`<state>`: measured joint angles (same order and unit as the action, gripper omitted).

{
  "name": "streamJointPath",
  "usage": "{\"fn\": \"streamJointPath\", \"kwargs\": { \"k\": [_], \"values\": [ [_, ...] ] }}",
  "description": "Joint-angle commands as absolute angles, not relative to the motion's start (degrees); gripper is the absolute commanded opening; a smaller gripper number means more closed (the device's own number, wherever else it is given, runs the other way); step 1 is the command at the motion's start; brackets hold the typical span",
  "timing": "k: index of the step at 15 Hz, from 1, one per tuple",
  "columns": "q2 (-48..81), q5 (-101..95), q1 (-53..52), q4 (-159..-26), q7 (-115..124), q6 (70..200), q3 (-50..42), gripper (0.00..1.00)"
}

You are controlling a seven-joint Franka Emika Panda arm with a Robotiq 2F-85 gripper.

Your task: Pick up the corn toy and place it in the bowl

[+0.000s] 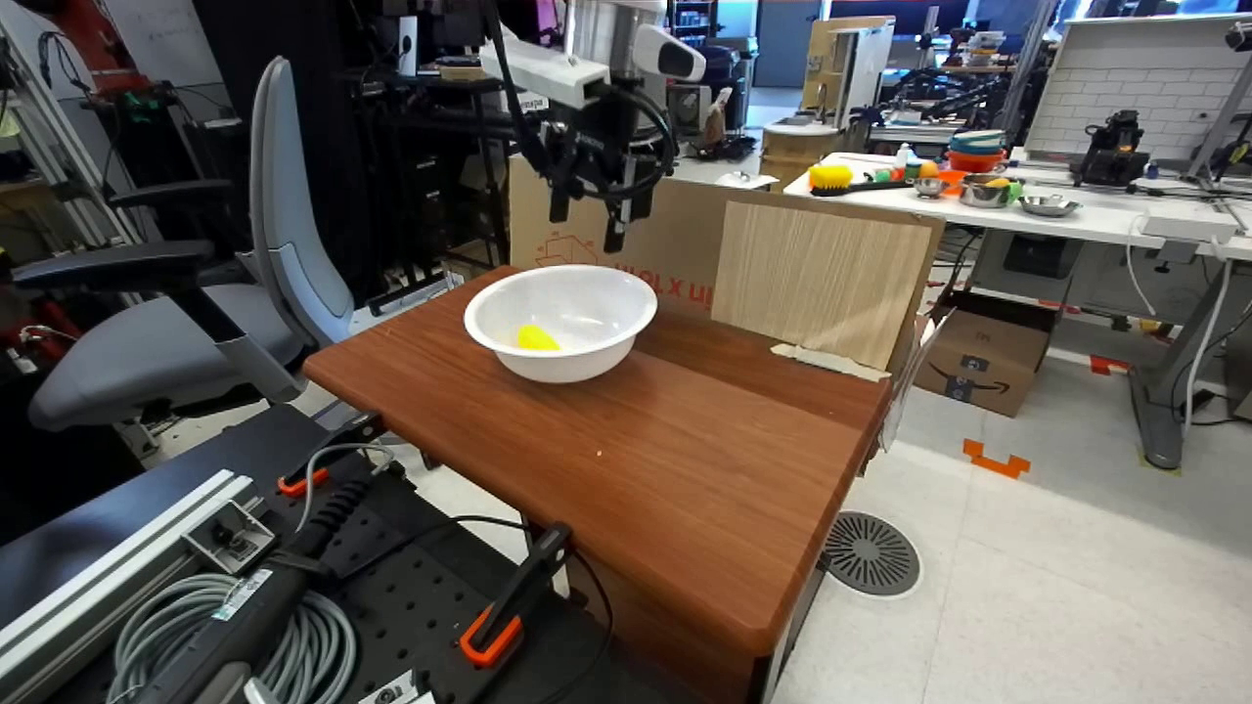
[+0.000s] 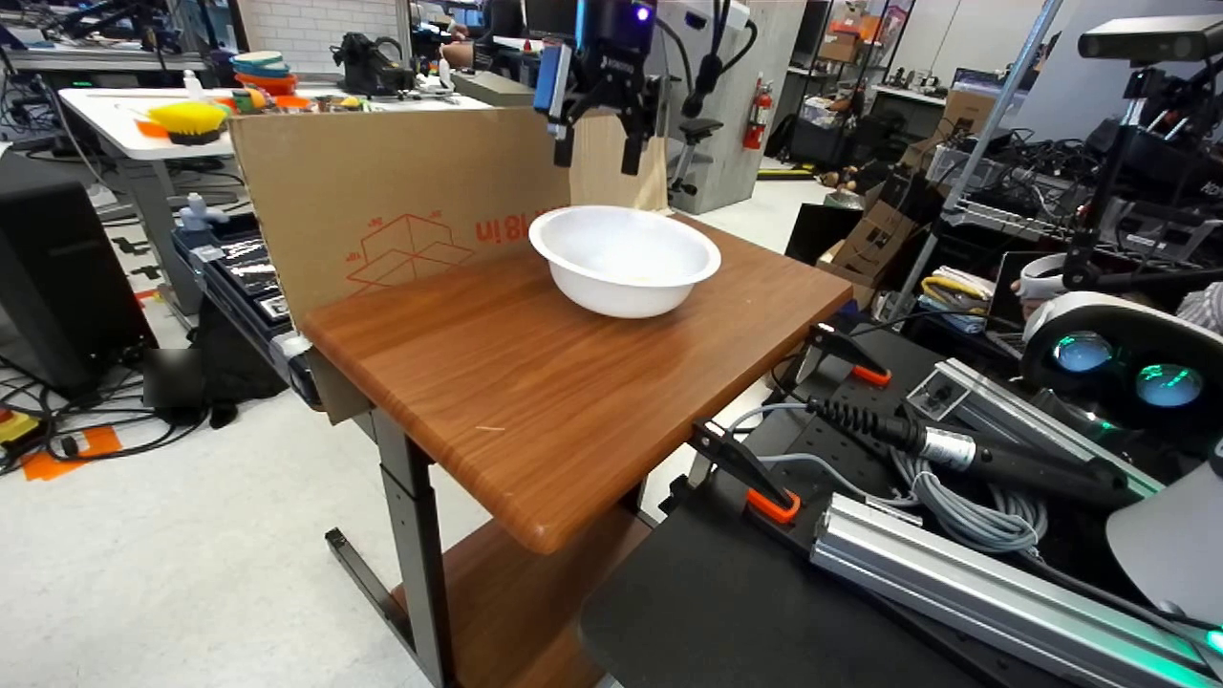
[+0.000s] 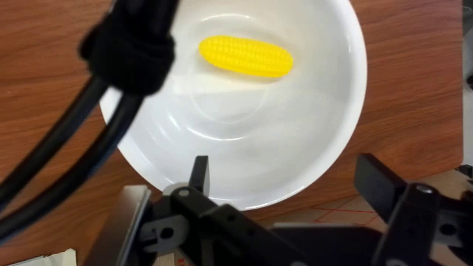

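Beneath the gripper [image 2: 598,159], whose jaws stand wide apart, the corn toy [image 3: 245,57] lies inside the bowl [image 3: 236,105], its goal, which is probably why the gripper hangs above holding nothing.

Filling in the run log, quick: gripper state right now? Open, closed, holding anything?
Gripper: open, fingers apart, holding nothing; the corn toy lies in the bowl.
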<state>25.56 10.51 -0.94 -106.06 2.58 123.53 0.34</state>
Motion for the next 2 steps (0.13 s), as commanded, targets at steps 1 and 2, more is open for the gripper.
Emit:
{"fn": "streamJointPath", "kwargs": {
  "k": [1,2],
  "values": [
    [21.7,10.3,-0.4,-108.7,2.3,123.3,0.7,1.00],
    [19.3,10.3,-0.3,-110.4,2.2,123.2,0.6,1.00]
  ]
}}
